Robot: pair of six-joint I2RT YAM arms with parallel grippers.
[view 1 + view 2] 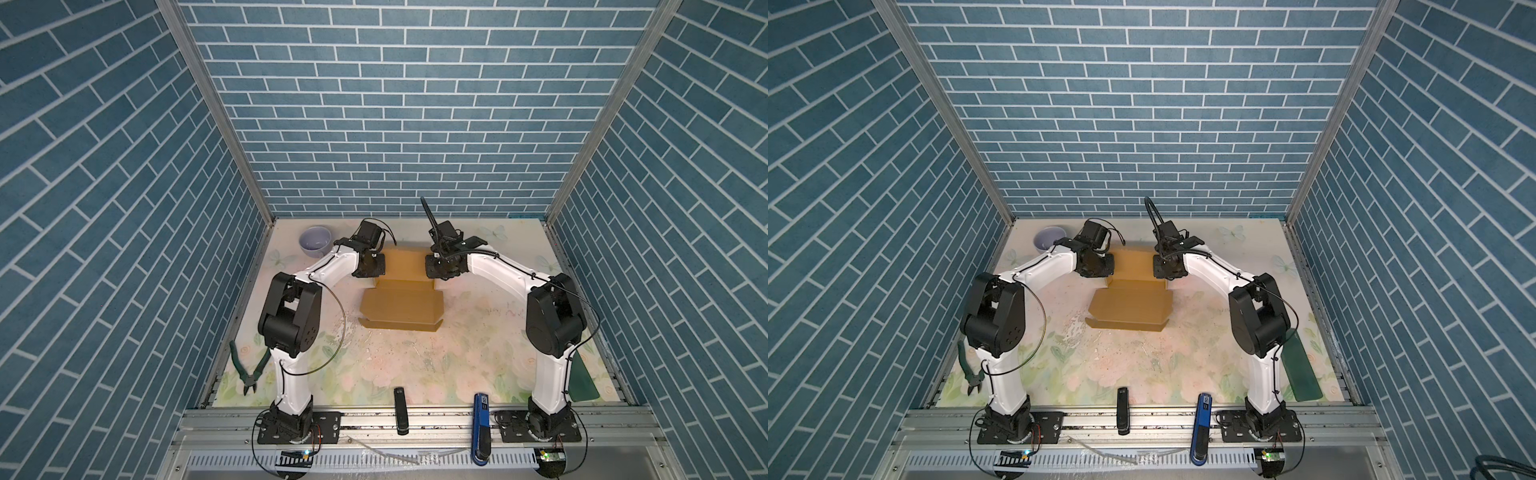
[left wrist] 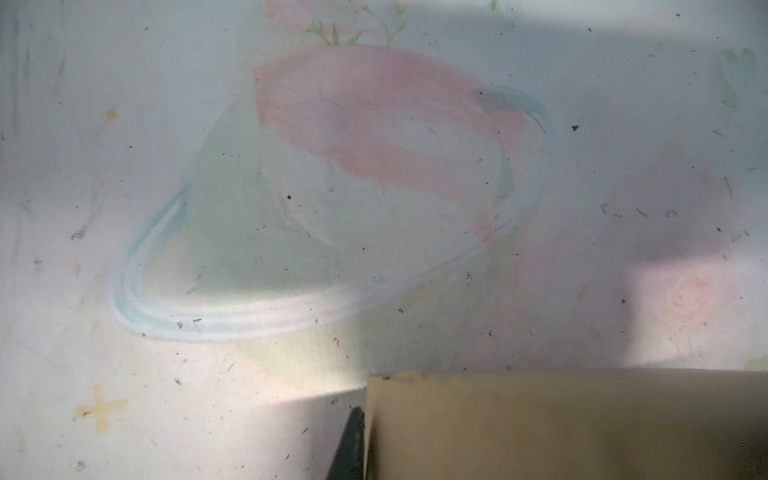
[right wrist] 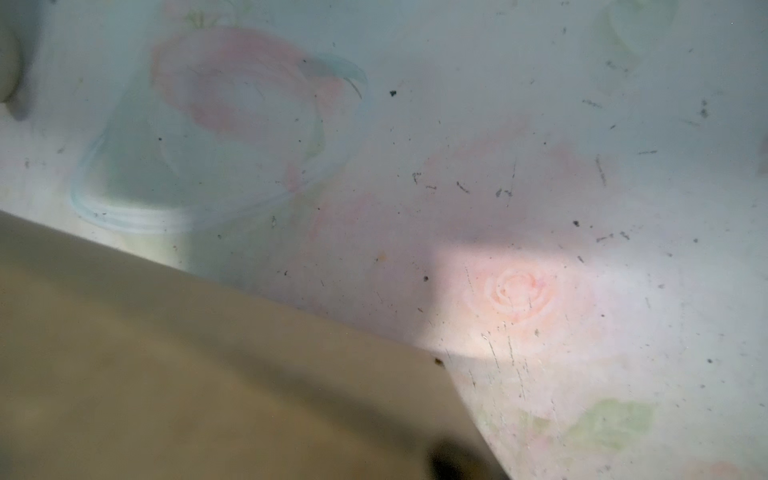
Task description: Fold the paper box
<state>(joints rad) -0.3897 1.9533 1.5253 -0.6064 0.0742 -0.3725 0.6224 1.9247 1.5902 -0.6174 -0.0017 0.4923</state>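
The paper box (image 1: 401, 305) (image 1: 1128, 307) is a tan cardboard sheet lying at the middle back of the table, with its near flaps partly folded up. Its far panel (image 1: 405, 262) stands raised between the two grippers. My left gripper (image 1: 376, 266) (image 1: 1106, 266) is at that panel's left edge. In the left wrist view one dark finger (image 2: 351, 449) presses against the cardboard (image 2: 561, 428); the other finger is hidden behind it. My right gripper (image 1: 432, 268) (image 1: 1159, 268) is at the panel's right edge. In the right wrist view only a blurred dark fingertip (image 3: 453, 461) shows over the cardboard (image 3: 208, 353).
A lavender bowl (image 1: 315, 242) stands at the back left. Green-handled pliers (image 1: 249, 370) lie by the left arm's base. A black bar (image 1: 400, 409) and a blue one (image 1: 481, 419) lie on the front rail. A dark green flat piece (image 1: 582, 382) lies at the front right.
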